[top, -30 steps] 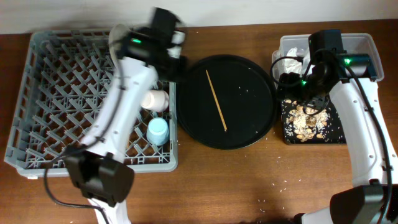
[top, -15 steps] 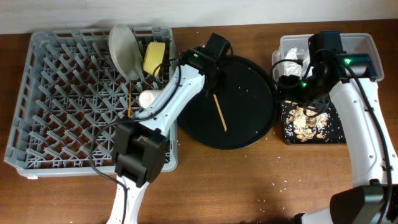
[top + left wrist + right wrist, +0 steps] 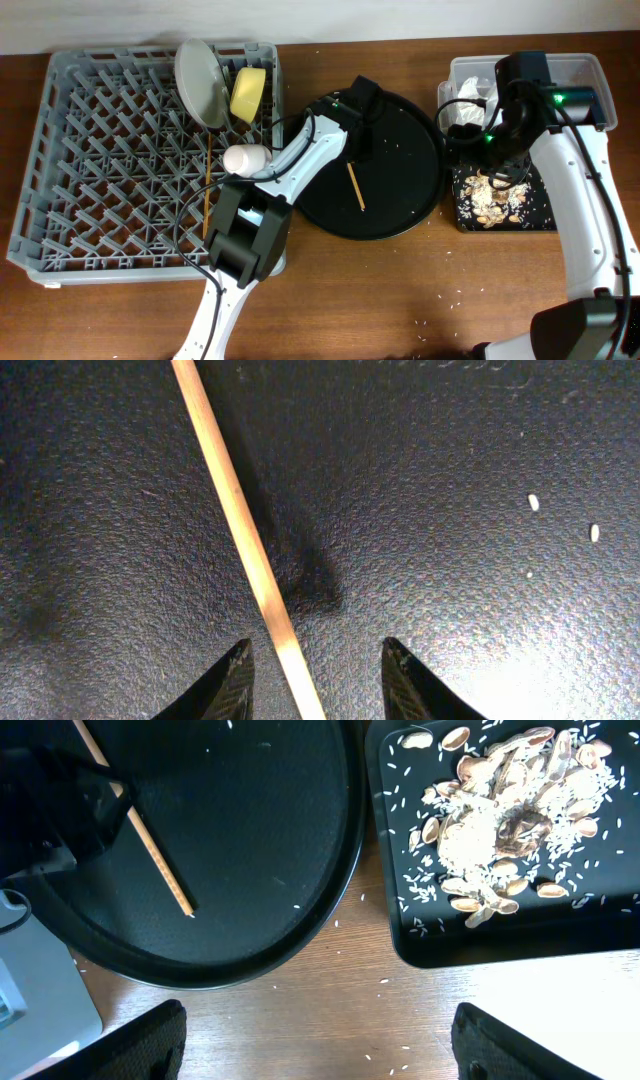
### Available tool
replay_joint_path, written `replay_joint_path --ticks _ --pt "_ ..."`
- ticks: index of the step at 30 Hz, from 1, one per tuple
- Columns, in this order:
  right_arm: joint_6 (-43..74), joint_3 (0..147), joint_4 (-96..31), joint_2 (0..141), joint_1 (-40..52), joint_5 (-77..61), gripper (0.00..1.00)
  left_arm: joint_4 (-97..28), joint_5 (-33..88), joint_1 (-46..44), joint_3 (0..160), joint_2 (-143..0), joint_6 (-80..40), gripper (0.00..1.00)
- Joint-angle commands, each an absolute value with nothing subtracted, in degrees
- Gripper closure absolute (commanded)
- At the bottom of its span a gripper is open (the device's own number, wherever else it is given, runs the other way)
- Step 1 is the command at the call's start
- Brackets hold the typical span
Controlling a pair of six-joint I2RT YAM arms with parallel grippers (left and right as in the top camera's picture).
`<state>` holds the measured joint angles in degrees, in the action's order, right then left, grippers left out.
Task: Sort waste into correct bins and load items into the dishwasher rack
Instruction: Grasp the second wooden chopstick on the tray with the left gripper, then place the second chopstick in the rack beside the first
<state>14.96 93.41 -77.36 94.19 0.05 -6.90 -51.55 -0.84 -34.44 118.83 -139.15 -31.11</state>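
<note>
Two slim arms in glossy white shells, the left arm (image 3: 305, 160) and the right arm (image 3: 585, 185), have boxy black joints with tiny green lights (image 3: 556, 97) and thin black cables (image 3: 606, 200) trailing alongside, and the left gripper (image 3: 317, 660) ends in matte black pointed fingers (image 3: 225, 680).

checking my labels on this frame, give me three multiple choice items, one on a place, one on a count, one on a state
1. Where does the chopstick between the fingers of the left gripper lie?
A in the clear tub
B on the round black tray
C on the bare table

2. How many chopsticks show overhead?
A one
B two
C four

3. The right gripper is:
A open and empty
B shut on a napkin
C shut on a cup

Key:
1 B: the pebbled black tray surface lies under it.
2 B: one lies on the tray, and a second chopstick lies in the rack.
3 A: its fingers stand wide apart with nothing between them.
</note>
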Motion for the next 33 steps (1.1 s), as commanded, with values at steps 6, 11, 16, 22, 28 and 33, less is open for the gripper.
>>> replay_joint_path --ticks 6,11,16,22,28,33 --pt "14.81 93.1 -77.45 94.39 0.38 -6.81 0.14 -51.44 -2.83 -34.52 119.09 -140.86 -31.7 0.69" --pt "14.79 93.1 -77.6 94.39 0.38 -6.79 0.14 -51.44 -2.79 -34.52 119.09 -143.72 -31.7 0.75" --pt "14.79 93.1 -77.6 94.39 0.36 -6.76 0.14 -51.42 -2.83 -34.52 119.09 -144.42 -31.7 0.91" --pt "14.79 93.1 -77.34 94.39 0.38 -6.79 0.14 -51.2 -2.81 -34.5 119.11 -144.4 -31.68 0.99" --pt "16.12 93.1 -77.36 94.39 0.38 -7.05 0.14 -55.35 -2.83 -34.5 122.91 -144.09 -29.43 0.99" --pt "16.97 93.1 -77.36 94.39 0.36 -7.03 0.02 -64.05 -6.24 -34.24 129.97 -143.96 -23.62 0.99"
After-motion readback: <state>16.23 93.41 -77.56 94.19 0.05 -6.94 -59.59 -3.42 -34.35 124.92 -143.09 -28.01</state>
